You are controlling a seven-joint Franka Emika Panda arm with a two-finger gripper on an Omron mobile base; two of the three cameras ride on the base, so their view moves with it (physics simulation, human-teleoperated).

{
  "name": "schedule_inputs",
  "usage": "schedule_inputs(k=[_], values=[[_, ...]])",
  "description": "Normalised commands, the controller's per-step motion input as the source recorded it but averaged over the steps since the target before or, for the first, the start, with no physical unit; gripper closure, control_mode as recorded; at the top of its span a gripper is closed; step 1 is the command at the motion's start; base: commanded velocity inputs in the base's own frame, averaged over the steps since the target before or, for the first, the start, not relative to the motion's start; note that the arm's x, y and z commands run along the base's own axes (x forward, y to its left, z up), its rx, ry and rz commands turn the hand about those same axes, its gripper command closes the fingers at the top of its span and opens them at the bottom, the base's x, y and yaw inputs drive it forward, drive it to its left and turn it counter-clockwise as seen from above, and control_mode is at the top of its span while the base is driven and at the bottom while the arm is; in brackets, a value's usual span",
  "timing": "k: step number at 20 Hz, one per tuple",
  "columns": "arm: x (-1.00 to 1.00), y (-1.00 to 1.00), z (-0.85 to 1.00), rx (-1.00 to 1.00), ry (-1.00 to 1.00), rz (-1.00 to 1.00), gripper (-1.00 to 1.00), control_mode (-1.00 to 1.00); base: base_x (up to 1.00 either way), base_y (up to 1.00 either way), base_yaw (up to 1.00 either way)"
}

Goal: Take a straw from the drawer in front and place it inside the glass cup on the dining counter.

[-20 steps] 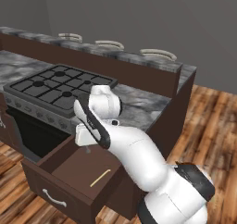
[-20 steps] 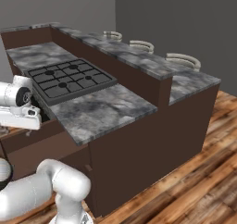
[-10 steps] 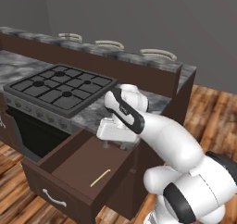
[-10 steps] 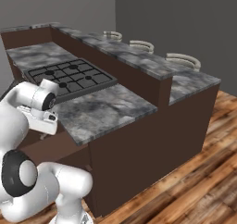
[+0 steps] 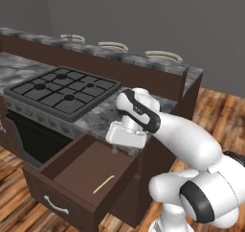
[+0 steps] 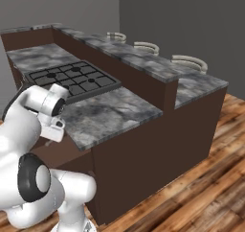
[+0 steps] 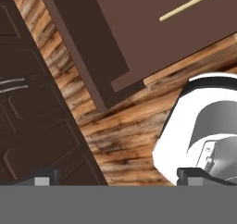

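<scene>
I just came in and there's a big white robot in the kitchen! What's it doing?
The robot is reaching its claw down over an open drawer below the stove counter. A thin yellow straw lies flat on the drawer's floor, and nothing has picked it up yet. The claw hangs above the back part of the drawer, with nothing in it. The straw is meant to go in a cup on the long dining counter behind the stove.
</scene>
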Motion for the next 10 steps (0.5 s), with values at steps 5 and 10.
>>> schedule_inputs(k=[5,10], values=[[0.12,-0.02,0.00,0.00,0.01,0.00,-1.00,-1.00,0.00,0.00,0.00],[0.26,0.41,-0.08,0.00,0.01,-0.02,-1.00,-1.00,0.00,0.00,0.00]])
